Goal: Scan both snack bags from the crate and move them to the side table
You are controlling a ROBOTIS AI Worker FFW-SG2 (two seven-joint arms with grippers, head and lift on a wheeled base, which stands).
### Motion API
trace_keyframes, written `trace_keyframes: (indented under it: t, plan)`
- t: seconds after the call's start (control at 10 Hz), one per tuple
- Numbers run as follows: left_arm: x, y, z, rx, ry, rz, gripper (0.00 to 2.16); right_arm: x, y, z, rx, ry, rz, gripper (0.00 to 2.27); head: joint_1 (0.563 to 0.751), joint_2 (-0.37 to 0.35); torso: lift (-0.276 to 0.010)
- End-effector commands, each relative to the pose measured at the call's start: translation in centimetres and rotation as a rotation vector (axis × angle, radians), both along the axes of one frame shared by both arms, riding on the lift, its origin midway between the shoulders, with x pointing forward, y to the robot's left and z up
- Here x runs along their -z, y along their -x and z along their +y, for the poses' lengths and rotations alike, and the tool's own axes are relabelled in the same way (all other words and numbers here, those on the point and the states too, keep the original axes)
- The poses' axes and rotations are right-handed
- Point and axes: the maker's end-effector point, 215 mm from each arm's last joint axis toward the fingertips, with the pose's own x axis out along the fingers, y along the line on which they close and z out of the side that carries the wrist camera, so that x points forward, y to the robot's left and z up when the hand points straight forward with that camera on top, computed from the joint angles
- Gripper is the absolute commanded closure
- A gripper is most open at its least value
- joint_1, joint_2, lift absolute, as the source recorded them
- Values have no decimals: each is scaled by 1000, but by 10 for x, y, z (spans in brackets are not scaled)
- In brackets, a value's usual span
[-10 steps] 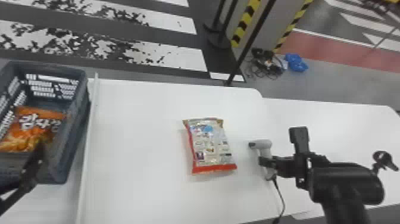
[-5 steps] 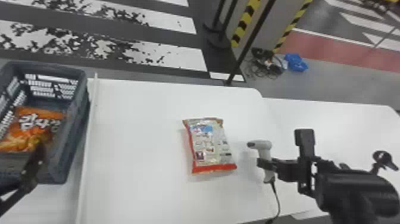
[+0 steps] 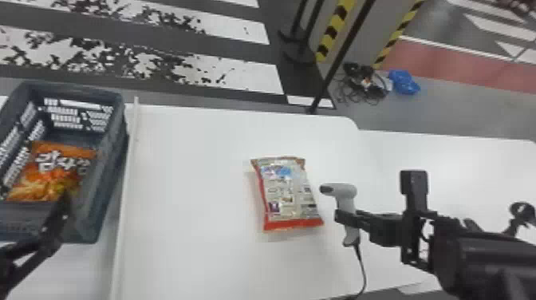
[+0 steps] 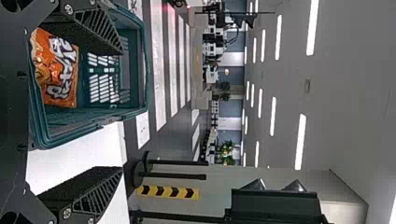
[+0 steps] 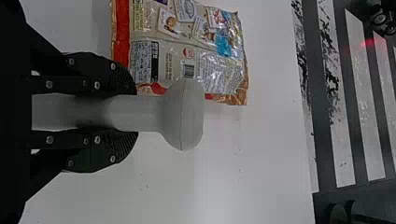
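In the head view my left gripper (image 3: 60,219) is at the lower left, by the near side of the crate (image 3: 109,147). An orange snack bag (image 3: 52,171) lies in that crate. The left wrist view has my left gripper (image 4: 98,112) open, fingers wide apart, with the orange bag (image 4: 56,70) beyond. On the white table (image 3: 191,167) the other snack bag (image 3: 287,195) lies back side up. Right of it, my right gripper (image 3: 347,219) holds the grey-white scanner (image 3: 346,193) by its handle. In the right wrist view my right gripper (image 5: 112,112) is shut on the scanner (image 5: 182,114), beside the bag (image 5: 187,51).
A raised white edge (image 3: 125,191) runs between the crate and the table. The side table (image 3: 458,163) adjoins at the right. The scanner's cable (image 3: 363,267) hangs toward the near edge. A black pole (image 3: 343,56) stands behind the tables.
The right arm has moved the scanner left toward the bag, and the scanner has tilted to a more upright pose. The left arm and both bags look unmoved.
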Motion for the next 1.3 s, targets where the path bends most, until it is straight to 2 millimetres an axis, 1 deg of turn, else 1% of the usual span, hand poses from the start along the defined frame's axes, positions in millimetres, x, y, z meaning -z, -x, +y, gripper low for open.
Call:
trace_keyframes:
  t: [0.0, 0.1, 0.3, 0.6, 0.8, 1.0, 1.2]
  plan:
    - [1, 0, 0, -1, 1, 2, 124, -2, 0, 14, -23, -18, 3, 2250, 695, -298, -75]
    - [1, 0, 0, 0, 0, 2, 124, -3, -4, 22, -38, -23, -2, 2250, 695, -282, -75]
    - [1, -1, 0, 0, 0, 2, 124, 2, -8, 33, -56, -34, 12, 2250, 695, -261, -75]
    - [1, -1, 0, 0, 0, 2, 124, 11, -14, 37, -70, -29, 29, 2250, 695, -236, -75]
    - [1, 0, 0, 0, 0, 0, 124, 16, -13, 37, -71, -26, 41, 2250, 695, -233, -75]
    - [-1, 0, -1, 2, 1, -4, 124, 14, -14, 34, -66, -25, 34, 2250, 695, -234, -75]
    - [0, 0, -1, 1, 1, -3, 124, 6, -20, 19, -45, -7, 1, 2250, 695, -238, -75]
